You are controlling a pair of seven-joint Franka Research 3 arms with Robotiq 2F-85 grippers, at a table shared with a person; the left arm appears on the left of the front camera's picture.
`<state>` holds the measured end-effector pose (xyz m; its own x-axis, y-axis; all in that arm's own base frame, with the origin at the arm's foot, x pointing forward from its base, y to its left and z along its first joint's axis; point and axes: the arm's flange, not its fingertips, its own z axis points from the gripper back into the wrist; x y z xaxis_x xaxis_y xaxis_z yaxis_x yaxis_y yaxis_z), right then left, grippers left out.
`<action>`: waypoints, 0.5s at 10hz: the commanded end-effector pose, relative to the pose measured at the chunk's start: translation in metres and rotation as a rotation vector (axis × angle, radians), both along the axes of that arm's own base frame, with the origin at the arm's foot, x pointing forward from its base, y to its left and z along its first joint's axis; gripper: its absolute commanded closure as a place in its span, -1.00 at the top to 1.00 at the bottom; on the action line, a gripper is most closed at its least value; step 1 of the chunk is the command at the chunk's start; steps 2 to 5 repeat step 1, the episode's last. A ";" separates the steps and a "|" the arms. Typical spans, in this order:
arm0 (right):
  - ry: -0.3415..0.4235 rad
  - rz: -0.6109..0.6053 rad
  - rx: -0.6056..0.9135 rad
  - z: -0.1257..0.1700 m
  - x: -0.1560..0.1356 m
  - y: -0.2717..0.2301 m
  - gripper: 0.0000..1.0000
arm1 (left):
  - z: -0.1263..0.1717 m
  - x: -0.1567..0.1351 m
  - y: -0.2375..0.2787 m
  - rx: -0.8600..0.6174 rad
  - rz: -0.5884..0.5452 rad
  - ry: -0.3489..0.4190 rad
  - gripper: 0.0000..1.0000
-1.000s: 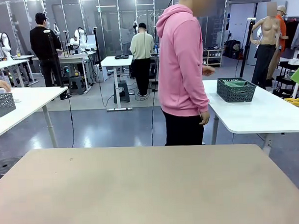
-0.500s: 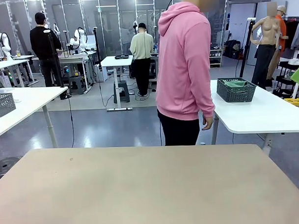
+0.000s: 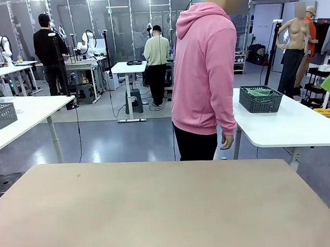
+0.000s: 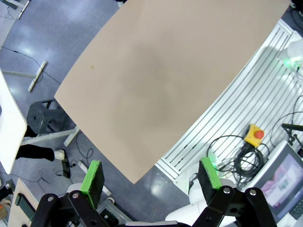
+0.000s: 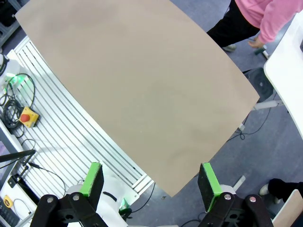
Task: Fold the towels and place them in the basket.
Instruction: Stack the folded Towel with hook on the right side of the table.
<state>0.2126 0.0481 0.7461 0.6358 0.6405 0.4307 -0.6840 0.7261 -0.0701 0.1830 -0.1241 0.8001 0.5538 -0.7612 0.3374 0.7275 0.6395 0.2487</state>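
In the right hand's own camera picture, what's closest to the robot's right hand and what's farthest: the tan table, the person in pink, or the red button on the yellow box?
1. Tan table: straight ahead of the open right hand.
2. Red button: off to the picture's left, beside the table.
3. Person in pink: top right corner, past the table's far edge.

The button is closer than the person.

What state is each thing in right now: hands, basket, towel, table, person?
Left hand: open, holding nothing, high over the table.
Right hand: open, holding nothing, high over the table.
Beige rectangular table: bare top.
Dark charcoal wire-mesh basket: upright on the white side table.
Green towel: lying inside the basket.
Person in pink hoodie: standing, back turned.
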 end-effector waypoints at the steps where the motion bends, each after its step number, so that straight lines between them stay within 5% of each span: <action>1: -0.006 0.000 0.006 0.001 0.001 0.000 1.00 | -0.002 -0.001 0.001 0.000 0.001 -0.013 1.00; 5: -0.006 0.000 0.006 0.001 0.001 0.000 1.00 | -0.002 -0.001 0.001 0.000 0.001 -0.013 1.00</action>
